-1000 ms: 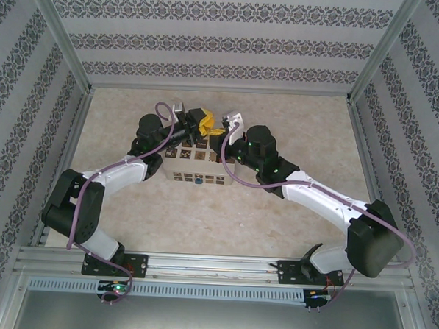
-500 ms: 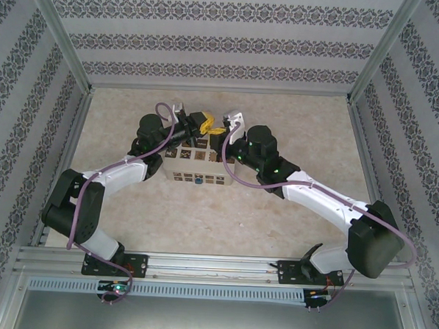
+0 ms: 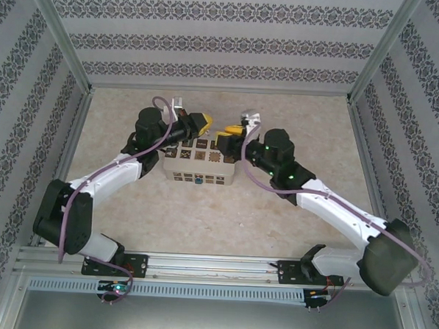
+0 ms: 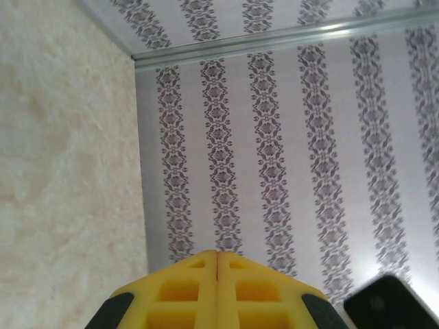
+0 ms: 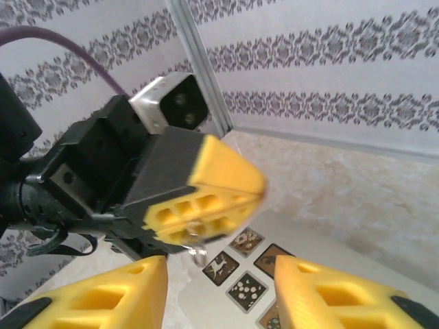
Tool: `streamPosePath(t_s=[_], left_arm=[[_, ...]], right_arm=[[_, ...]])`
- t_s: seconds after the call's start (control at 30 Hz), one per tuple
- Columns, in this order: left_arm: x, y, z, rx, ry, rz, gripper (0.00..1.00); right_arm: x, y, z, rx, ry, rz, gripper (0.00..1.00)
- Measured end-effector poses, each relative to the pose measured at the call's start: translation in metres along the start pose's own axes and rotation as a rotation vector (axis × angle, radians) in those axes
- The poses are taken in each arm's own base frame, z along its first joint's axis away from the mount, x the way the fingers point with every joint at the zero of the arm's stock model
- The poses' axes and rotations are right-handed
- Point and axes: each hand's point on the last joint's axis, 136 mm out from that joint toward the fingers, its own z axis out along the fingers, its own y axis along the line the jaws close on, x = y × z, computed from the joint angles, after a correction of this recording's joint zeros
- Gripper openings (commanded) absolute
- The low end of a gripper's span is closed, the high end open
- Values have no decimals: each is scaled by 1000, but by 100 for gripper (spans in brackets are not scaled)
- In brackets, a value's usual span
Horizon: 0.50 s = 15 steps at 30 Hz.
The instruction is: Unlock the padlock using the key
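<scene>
Since they drew apart above the white box, left hand pinches a silvery sliver, likely the key; right hand gapes empty; padlock untouched.

My jaws pressed together, yellow pads meeting. Patterned wall ahead, beige table left.

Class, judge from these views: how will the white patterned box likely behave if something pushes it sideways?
It probably slides rather than tips: the white box looks low and wide, flat on the smooth table. Its straight edges suggest stiffness. Small beside the right arm, it is likely light, so tugging the padlock on its front may drag it.
</scene>
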Motion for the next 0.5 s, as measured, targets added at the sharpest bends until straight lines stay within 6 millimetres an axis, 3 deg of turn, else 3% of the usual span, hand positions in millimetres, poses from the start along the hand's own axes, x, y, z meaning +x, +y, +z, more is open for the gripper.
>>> streamPosePath(t_s=[0.17, 0.5], left_arm=[[4, -32, -12, 55, 5, 240, 0], [17, -44, -13, 129, 69, 393, 0]], right_arm=[[-12, 0, -16, -49, -28, 129, 54], [-12, 33, -14, -261, 22, 328, 53]])
